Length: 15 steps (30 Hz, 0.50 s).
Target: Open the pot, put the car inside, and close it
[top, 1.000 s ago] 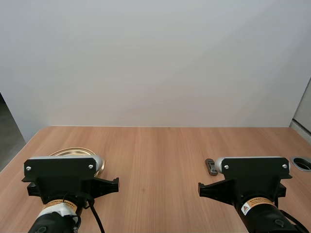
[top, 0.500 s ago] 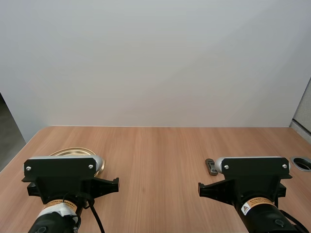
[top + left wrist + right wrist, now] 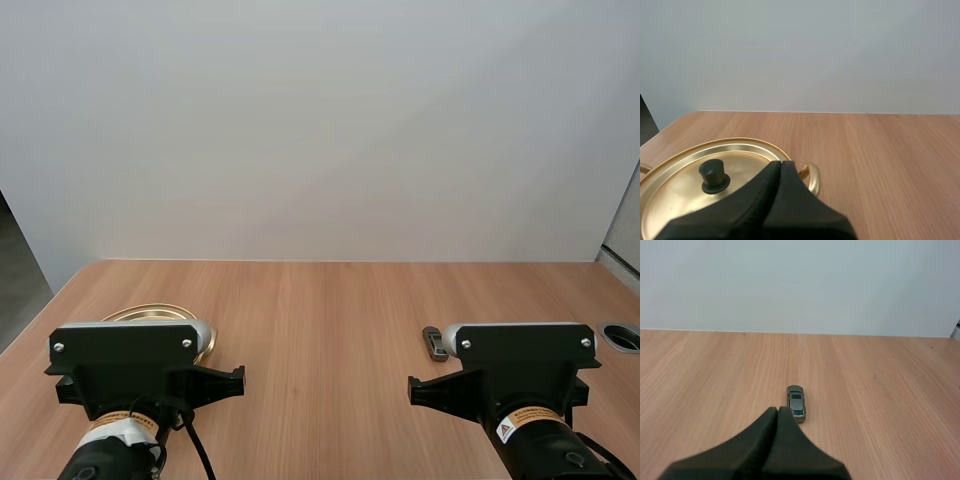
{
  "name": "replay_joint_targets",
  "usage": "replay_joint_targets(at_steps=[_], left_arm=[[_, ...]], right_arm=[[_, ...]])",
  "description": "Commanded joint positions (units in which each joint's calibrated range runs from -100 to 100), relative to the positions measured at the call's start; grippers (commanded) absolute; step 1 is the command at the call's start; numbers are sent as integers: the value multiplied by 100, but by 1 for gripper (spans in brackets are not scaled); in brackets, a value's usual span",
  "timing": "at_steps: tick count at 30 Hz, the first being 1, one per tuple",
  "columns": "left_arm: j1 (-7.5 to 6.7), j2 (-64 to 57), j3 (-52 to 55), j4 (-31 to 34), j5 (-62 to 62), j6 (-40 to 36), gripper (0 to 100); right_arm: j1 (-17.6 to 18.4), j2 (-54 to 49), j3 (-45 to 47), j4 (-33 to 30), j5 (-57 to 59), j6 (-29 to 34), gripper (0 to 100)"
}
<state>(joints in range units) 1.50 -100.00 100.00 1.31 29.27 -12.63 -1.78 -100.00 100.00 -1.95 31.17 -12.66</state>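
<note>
A gold pot with its lid on and a black knob sits just beyond my left gripper, whose fingers lie together as one dark wedge, shut on nothing. In the high view the pot's rim peeks out behind the left arm. A small grey toy car rests on the wood a short way ahead of my right gripper, which is shut and empty. The car lies by the right arm in the high view.
The wooden table runs back to a plain white wall. A round grey cable hole sits at the table's right edge. Bare wood lies between the two arms and beyond the pot and car.
</note>
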Motion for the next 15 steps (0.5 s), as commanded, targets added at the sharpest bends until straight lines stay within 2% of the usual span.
replay_joint_targets(at_steps=[1, 15], left_arm=[[6, 0, 0, 7, 5, 1, 0], [6, 0, 0, -73, -13, -41, 0]], right_arm=[[-3, 0, 0, 0, -2, -3, 0], [-3, 0, 0, 164, -2, -3, 0]])
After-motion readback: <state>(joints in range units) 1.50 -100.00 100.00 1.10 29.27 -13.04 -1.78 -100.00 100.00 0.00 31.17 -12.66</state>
